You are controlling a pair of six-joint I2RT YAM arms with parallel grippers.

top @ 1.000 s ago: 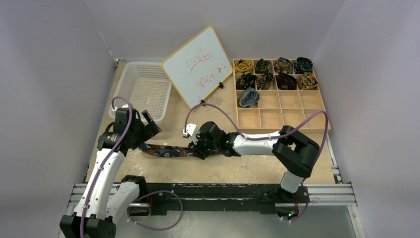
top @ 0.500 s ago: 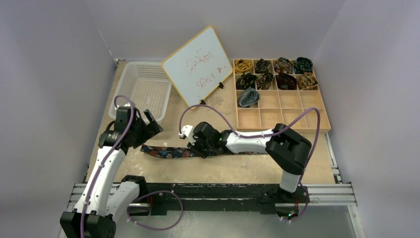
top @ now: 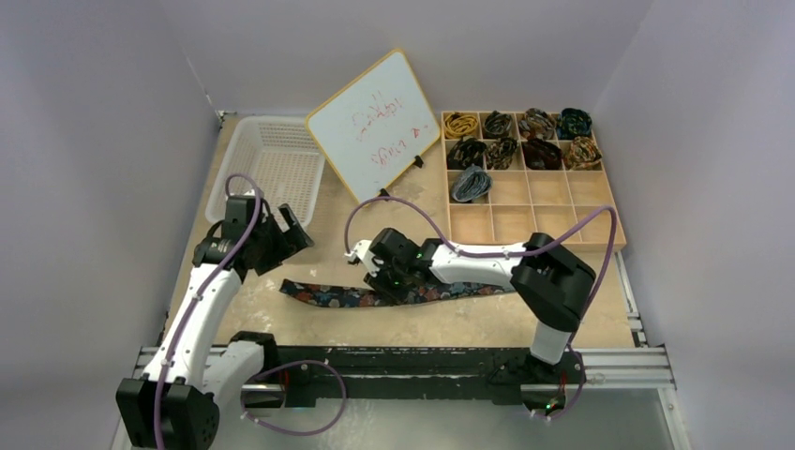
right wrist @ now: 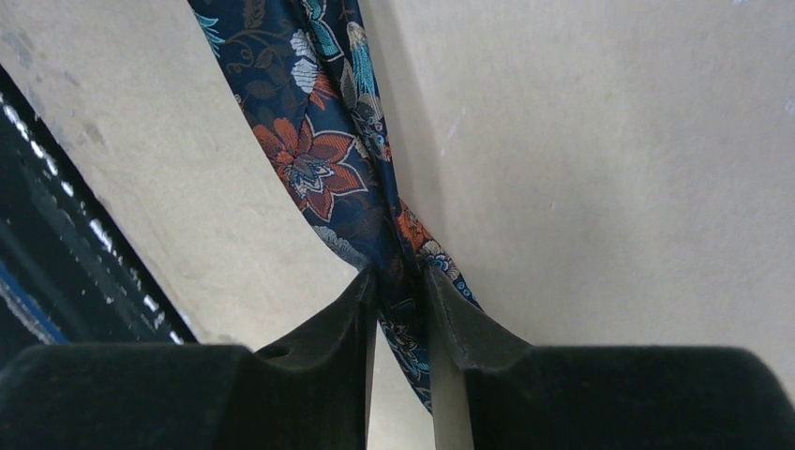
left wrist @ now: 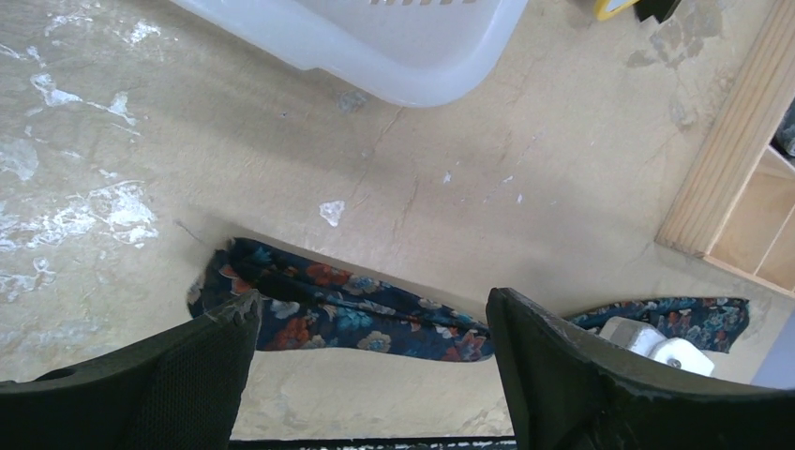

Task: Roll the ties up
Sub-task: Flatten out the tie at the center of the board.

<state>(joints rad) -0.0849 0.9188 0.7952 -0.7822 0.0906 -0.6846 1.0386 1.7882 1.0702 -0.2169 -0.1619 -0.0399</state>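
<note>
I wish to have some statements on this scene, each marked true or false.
1. The right tool is shut on the navy floral fabric tie. True.
2. The left tool grips that tie. False: it is open, holding nothing.
3. The navy tie is rolled into a coil. False: it lies as a flat strip on the table.
4. The wooden divided tray holds rolled ties. True.
</note>
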